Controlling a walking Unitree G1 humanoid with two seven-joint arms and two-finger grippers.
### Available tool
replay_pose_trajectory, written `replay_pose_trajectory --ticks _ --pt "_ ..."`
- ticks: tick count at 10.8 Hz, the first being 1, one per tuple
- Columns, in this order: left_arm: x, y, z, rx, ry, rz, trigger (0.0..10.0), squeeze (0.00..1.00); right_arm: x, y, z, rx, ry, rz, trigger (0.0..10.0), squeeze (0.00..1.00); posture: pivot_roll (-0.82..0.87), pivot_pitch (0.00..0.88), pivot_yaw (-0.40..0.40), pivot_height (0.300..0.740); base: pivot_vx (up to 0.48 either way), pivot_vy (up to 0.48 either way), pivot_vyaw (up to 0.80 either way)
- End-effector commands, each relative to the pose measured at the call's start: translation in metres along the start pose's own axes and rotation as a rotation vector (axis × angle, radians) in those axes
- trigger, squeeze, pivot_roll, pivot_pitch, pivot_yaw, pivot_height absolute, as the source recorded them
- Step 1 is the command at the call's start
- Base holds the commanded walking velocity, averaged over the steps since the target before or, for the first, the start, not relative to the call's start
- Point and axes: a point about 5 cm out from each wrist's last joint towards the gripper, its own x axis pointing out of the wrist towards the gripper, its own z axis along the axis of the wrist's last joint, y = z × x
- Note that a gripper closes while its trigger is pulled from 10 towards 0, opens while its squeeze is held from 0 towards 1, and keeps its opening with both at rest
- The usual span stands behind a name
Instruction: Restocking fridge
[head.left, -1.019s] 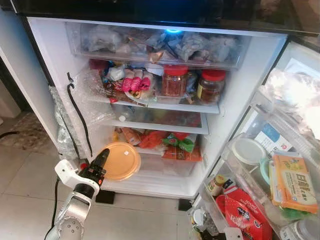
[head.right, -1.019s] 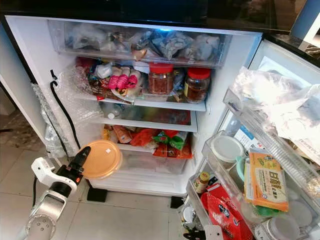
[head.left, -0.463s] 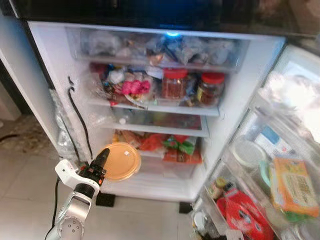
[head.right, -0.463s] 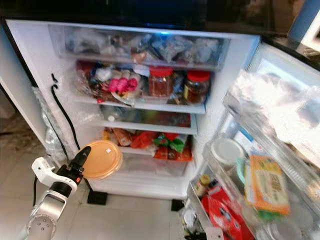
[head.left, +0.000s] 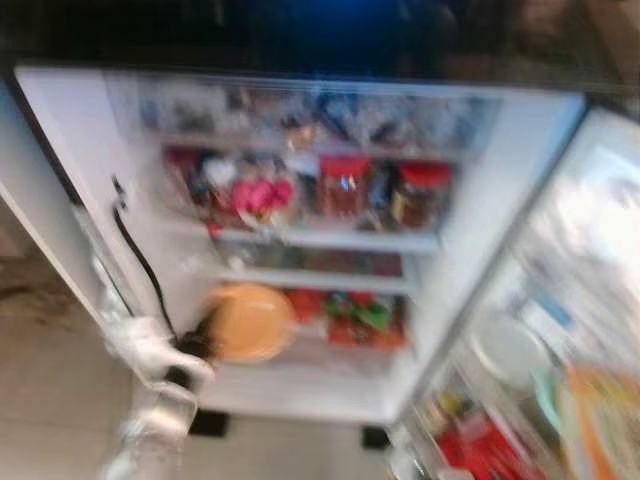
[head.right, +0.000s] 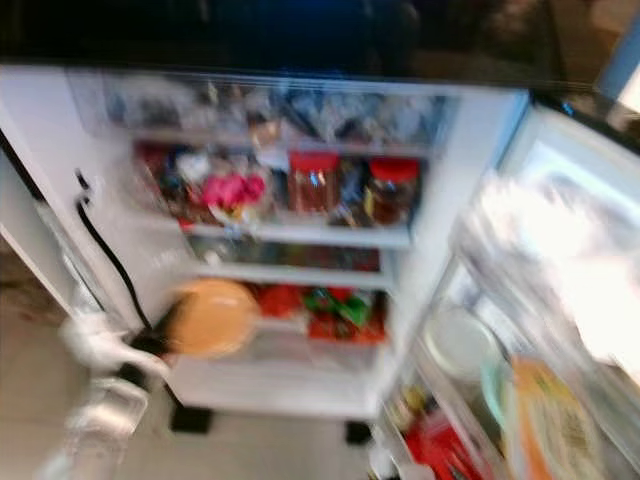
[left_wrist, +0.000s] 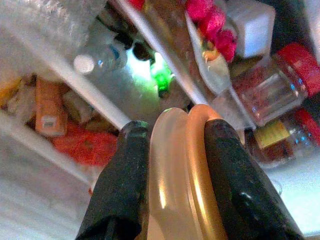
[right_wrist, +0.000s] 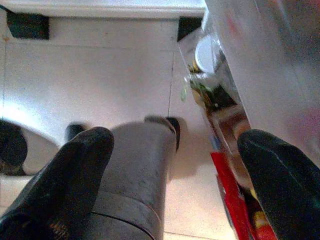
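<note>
Camera: head views heavily blurred now vs 0.5 s ago; whole scene shifted, so camera moved.
Left gripper (left_wrist: 172, 165): fingers clamped on edge of orange container (head.left: 250, 322), same grip as before.
Container position: in front of open fridge (head.left: 470, 250), level with lower shelf, closer to shelf items than earlier.
Right gripper (right_wrist: 172, 165): fingers spread wide, nothing between them, over floor (right_wrist: 100, 75) by door bins.

Crowded fridge shelves (head.left: 320, 240), red-lidded jars (left_wrist: 280, 90)
</note>
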Motion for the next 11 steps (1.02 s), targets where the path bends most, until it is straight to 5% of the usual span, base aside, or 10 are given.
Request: replay_pose_trajectory --ticks 1,4,11 --pt "-0.003 0.006 0.014 0.028 -0.035 0.014 10.0 0.00 -0.001 -0.014 0.019 -0.007 -0.069 -0.057 10.0 0.00 -0.08 0.022 -0.075 0.740 0.307 0.000 0.00" --pt "-0.002 0.002 0.008 0.030 -0.005 -0.006 10.0 0.00 -0.001 -0.014 0.018 -0.004 -0.069 -0.057 10.0 0.00 -0.08 0.021 -0.074 0.740 0.290 0.000 0.00" --pt "-0.001 0.009 -0.001 0.057 0.049 0.006 10.0 0.00 -0.001 -0.014 0.018 0.003 -0.074 -0.059 10.0 0.00 -0.08 0.017 -0.072 0.740 0.000 0.000 0.00"
